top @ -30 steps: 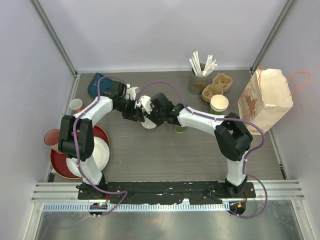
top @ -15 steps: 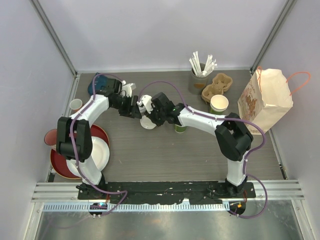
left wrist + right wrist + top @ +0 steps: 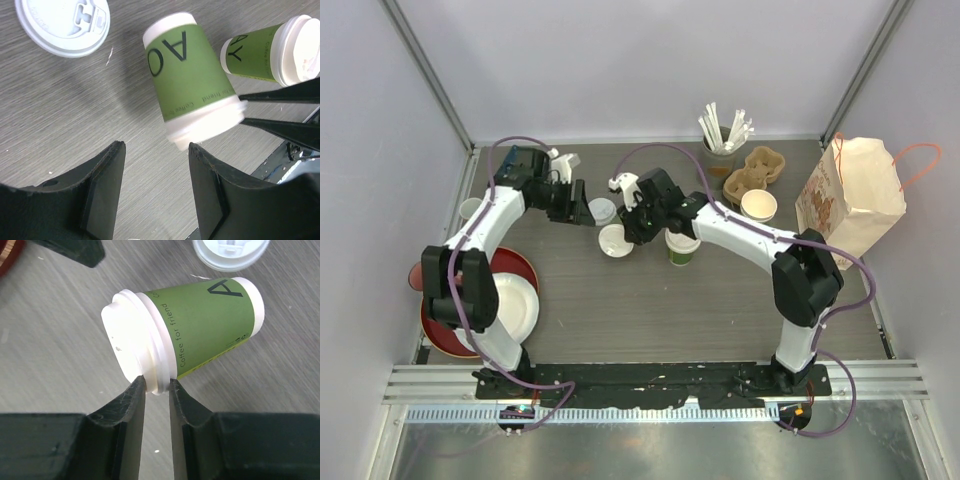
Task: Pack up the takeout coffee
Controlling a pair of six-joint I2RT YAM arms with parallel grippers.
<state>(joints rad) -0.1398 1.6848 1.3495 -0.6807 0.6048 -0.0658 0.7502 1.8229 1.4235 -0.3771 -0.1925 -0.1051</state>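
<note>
With my right tool [image 3: 156,386] clamped only on the white lid rim of the tilted green paper cup [image 3: 205,325] and my left tool [image 3: 156,150] apart, I'd carry it slowly so the lid doesn't pop off.

Centre: lidded cup [image 3: 603,211] between left gripper [image 3: 584,207] and right gripper [image 3: 623,217]; loose lid [image 3: 615,241]; green cup [image 3: 681,247]. Far edge: straw holder [image 3: 717,160], cup carrier [image 3: 765,160]. Right edge: paper bag [image 3: 850,195]. Left edge: red plates [image 3: 518,264], white plate [image 3: 525,310].
</note>
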